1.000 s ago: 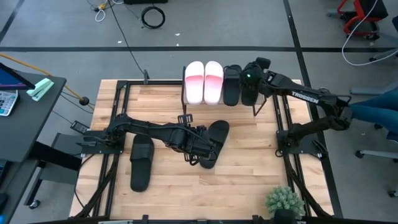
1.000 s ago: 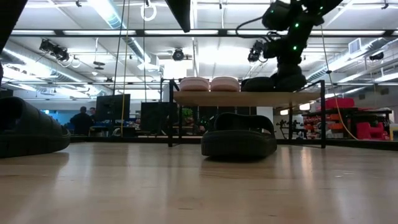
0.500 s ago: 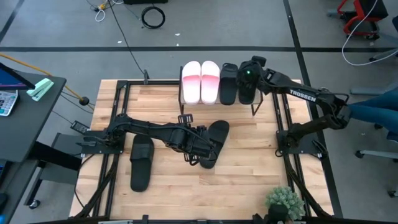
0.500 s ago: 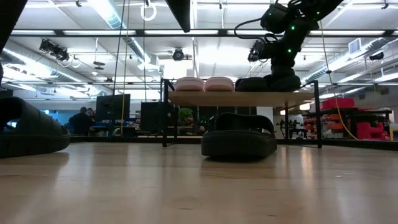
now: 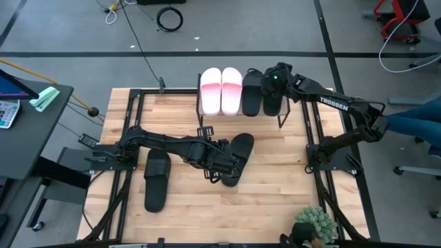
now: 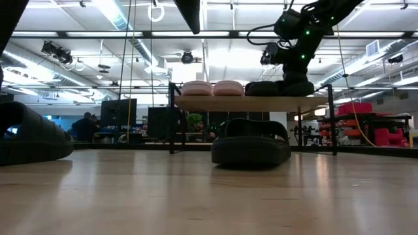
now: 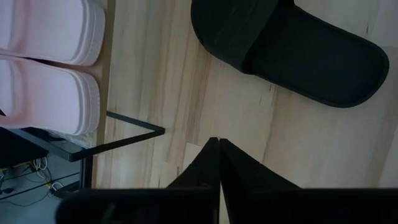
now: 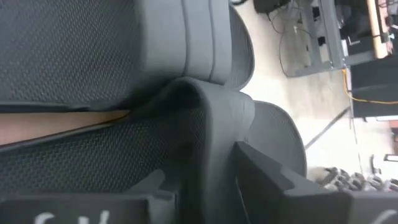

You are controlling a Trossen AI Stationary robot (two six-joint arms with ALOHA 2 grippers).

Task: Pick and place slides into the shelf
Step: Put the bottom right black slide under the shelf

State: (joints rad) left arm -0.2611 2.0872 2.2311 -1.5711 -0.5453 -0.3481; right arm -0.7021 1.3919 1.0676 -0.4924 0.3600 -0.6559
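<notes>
Two pink slides, two black, on shelf.

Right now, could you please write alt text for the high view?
Seen from above, the right gripper sits over a black slide on the shelf, beside another black slide and two pink slides. The left gripper rests near two black slides on the table.

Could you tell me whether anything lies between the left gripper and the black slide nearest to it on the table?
Nothing visible does. The left gripper, fingers shut, faces the black slide across bare table; the shelf stands off to one side.
</notes>
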